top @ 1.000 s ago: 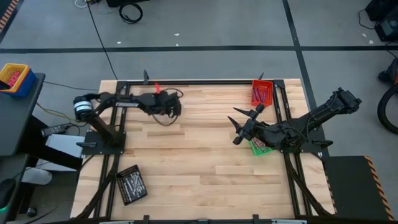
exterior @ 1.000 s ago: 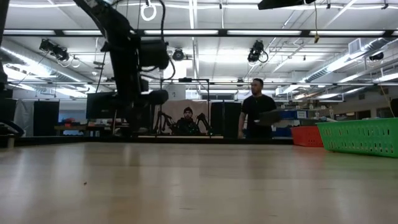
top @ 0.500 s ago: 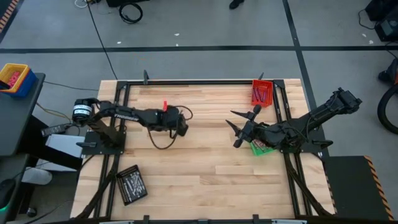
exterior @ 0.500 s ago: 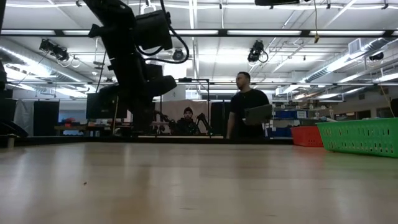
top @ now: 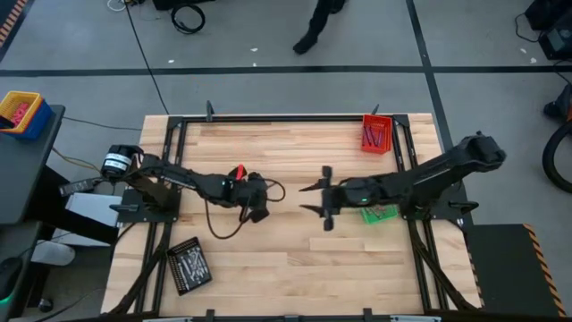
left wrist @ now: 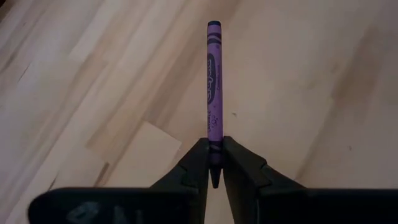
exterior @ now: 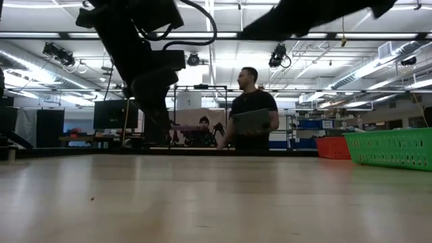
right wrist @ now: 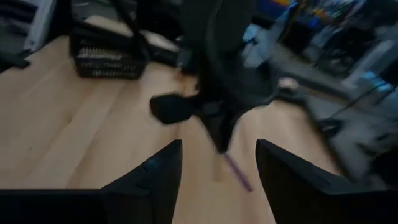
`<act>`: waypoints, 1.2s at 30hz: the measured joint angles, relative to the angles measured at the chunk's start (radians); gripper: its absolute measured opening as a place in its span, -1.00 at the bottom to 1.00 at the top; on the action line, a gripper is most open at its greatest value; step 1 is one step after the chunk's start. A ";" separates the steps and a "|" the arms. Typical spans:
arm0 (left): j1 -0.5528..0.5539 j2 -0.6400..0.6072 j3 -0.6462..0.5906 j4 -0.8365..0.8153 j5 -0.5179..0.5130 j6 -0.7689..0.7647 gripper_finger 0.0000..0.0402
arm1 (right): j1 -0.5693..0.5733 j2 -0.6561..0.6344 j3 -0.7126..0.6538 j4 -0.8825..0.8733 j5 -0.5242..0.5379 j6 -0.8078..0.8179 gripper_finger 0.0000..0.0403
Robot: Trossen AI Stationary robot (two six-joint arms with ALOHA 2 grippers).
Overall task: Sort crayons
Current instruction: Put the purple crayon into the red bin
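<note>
My left gripper (top: pixel 259 213) is over the middle of the table, shut on a purple crayon (left wrist: pixel 213 81). The crayon sticks out ahead of its fingers. My right gripper (top: pixel 313 199) is open and empty, just right of the left gripper and facing it. The right wrist view shows the left gripper with the crayon (right wrist: pixel 237 174) slanting down toward the table. More crayons lie in the red tray (top: pixel 376 132) at the far right and in the black tray (top: pixel 189 265) at the near left. A green tray (top: pixel 382 214) lies partly under my right arm. My left gripper pinches the purple crayon between its two fingers near the crayon's pointed end (left wrist: pixel 214 144). The point lies back between the fingers and the flat end (left wrist: pixel 213 25) reaches out ahead. The crayon lies along the fingers and slants down over the table.
Bare wood lies between and in front of the two grippers. In the low view the green tray (exterior: pixel 391 148) and red tray (exterior: pixel 334 147) stand at the right. A person (exterior: pixel 251 111) with a laptop walks behind the table, and another sits farther back.
My left gripper has carried the crayon mostly toward the table's near edge. My right gripper has gone toward the table's left, meeting it, fingers still spread. The person behind the table has walked leftward in the low view.
</note>
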 joint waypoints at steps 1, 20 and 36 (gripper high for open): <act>-0.006 0.000 0.000 0.000 0.000 0.010 -0.75 | -0.014 0.038 0.000 0.023 -0.033 0.012 0.05; -0.082 0.000 0.000 -0.049 -0.005 0.109 -0.75 | -0.135 0.463 0.094 0.266 -0.311 0.012 0.29; -0.132 0.091 0.000 0.045 0.055 0.202 -0.75 | -0.140 0.563 0.111 0.378 -0.325 0.047 0.27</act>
